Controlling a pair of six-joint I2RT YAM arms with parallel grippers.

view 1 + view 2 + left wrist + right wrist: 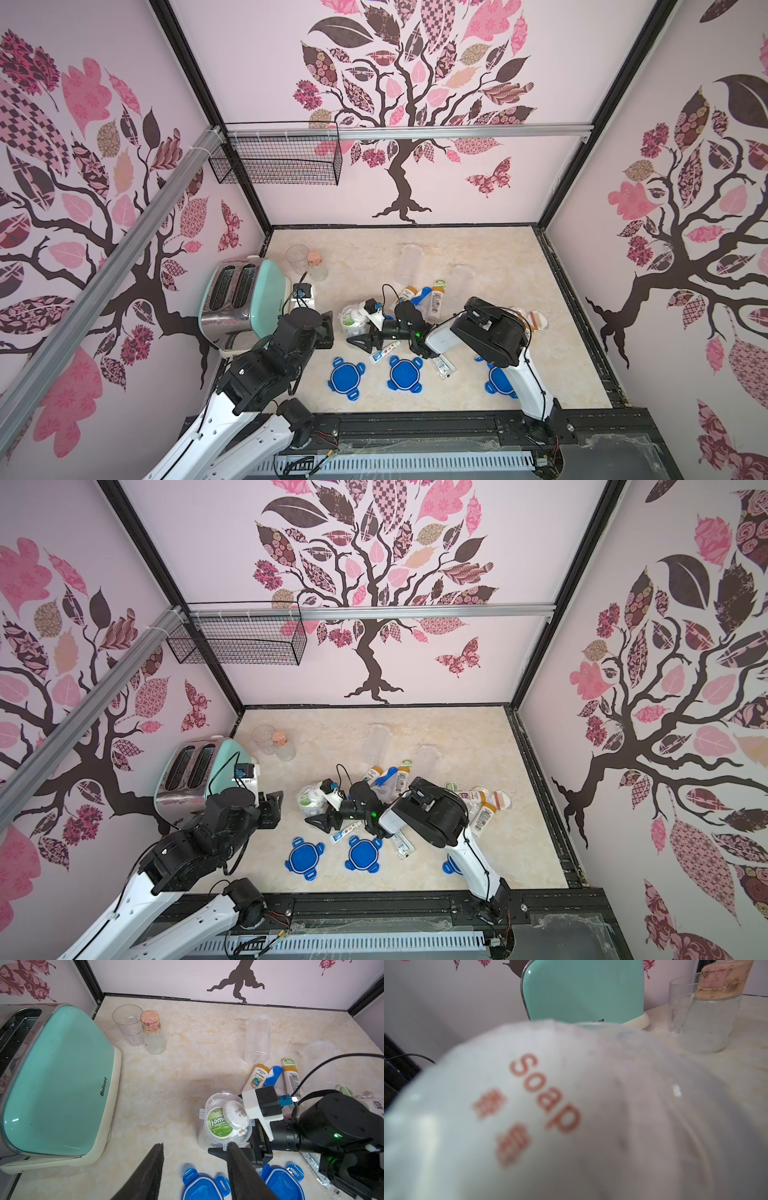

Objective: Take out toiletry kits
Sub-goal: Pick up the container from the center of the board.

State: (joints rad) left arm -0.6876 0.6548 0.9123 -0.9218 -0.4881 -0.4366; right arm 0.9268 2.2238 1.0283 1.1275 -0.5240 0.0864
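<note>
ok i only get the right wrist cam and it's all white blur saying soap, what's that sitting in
observer: The round white soap packet sits in the open mouth of a clear plastic canister.
operator: and the left arm, is it near
observer: The left gripper hangs beside the mint-green toaster, fingers apart and empty, clear of the canister.
operator: any lids around
observer: Three blue clip lids lie on the pale marble tabletop, on the robot's side of the canister.

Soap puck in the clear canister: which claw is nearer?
Right. The right claw is at the canister, by the soap puck; the left claw hangs apart, toward the toaster.
</note>
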